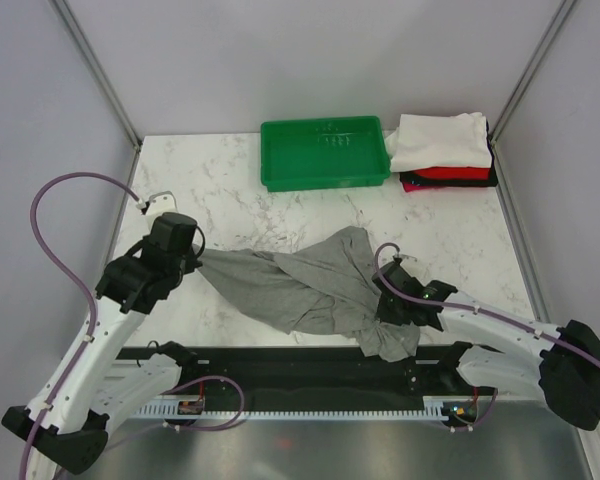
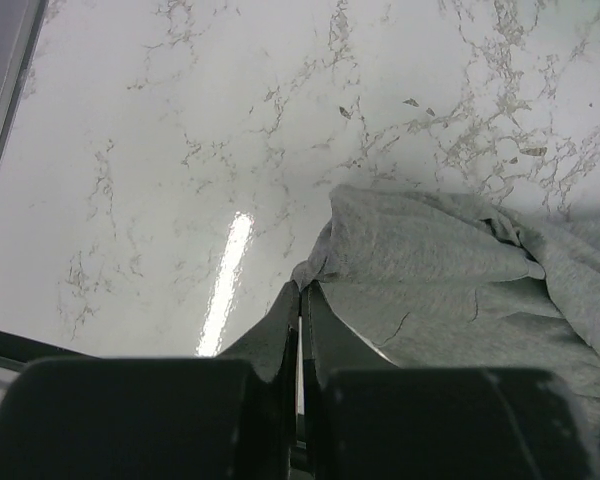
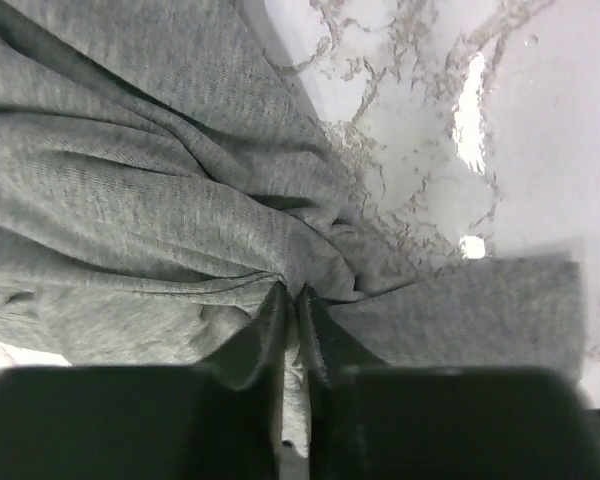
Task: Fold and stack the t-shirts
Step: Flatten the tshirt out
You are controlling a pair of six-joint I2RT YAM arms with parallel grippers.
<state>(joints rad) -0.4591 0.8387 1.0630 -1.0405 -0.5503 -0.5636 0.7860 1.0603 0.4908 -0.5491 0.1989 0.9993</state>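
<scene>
Overhead view: a white marbled counter point(image 1: 230, 200) is carrying everything. Along its far edge a green tray point(image 1: 325, 125) is sitting. Just to its right three folded shirts are lying in a pile: a white shirt point(image 1: 440, 140) on top, a red shirt point(image 1: 450, 173) under it and a black shirt point(image 1: 483, 181) at the bottom. Near the arms a grey shirt point(image 1: 310, 285) is lying bunched and twisted, well apart from the pile. The left end effector point(image 1: 193, 262) is holding its left end and the right end effector point(image 1: 385, 312) is gripping its near right part, probably so the two arms can draw the cloth flat. The folding itself seems not yet begun.

Left wrist view: the left end effector point(image 2: 300, 305) is pressing its fingers together on a thin edge of the grey shirt point(image 2: 430, 260), which is spreading away to the right over bare counter point(image 2: 180, 150). This close look is confirming a pinch that the overhead view only hints at.

Right wrist view: the right end effector point(image 3: 295, 300) is clamping, fingers together, on a thick gather of the grey shirt point(image 3: 130, 180). Deep creases are showing how crumpled the cloth is. Neither wrist view is showing the tray or the pile; only the overhead view is showing the shirt spanning both arms.
</scene>
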